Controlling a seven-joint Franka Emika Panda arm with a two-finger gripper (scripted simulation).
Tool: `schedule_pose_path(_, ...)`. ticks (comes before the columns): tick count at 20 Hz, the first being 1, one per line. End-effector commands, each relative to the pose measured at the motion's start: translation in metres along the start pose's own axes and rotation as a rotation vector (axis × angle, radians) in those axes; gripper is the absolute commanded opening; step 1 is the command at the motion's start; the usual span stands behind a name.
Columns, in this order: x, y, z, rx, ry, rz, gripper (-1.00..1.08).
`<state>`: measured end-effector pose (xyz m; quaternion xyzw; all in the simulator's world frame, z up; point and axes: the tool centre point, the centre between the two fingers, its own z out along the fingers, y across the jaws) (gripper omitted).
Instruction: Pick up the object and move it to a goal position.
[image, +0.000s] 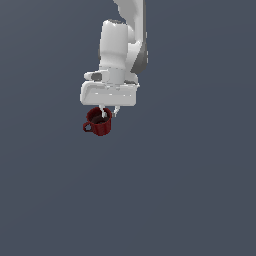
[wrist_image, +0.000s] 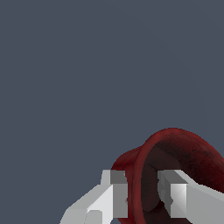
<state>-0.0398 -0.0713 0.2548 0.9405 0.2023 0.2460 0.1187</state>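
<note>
The small dark red mug (image: 98, 122) hangs just below my white gripper (image: 109, 111) in the exterior view, its loop handle toward that view's left. In the wrist view the mug (wrist_image: 175, 148) shows its dark inside, and its rim sits between my two fingers (wrist_image: 118, 192): one finger is outside the wall, the other inside the mug. The gripper (wrist_image: 144, 194) is open around the mug's rim. I cannot tell whether the mug rests on the surface or is lifted.
A plain dark grey-blue surface (image: 190, 190) fills the rest of both views. No other object or marker shows.
</note>
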Motion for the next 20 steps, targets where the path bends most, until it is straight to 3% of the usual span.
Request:
schedule_pose_path(1,0.007,0.008,-0.007,-0.002,0.002,0.000,-1.00)
schedule_pose_path(20,0.034,0.039,-0.032,-0.005,0.002,-0.003,-1.00)
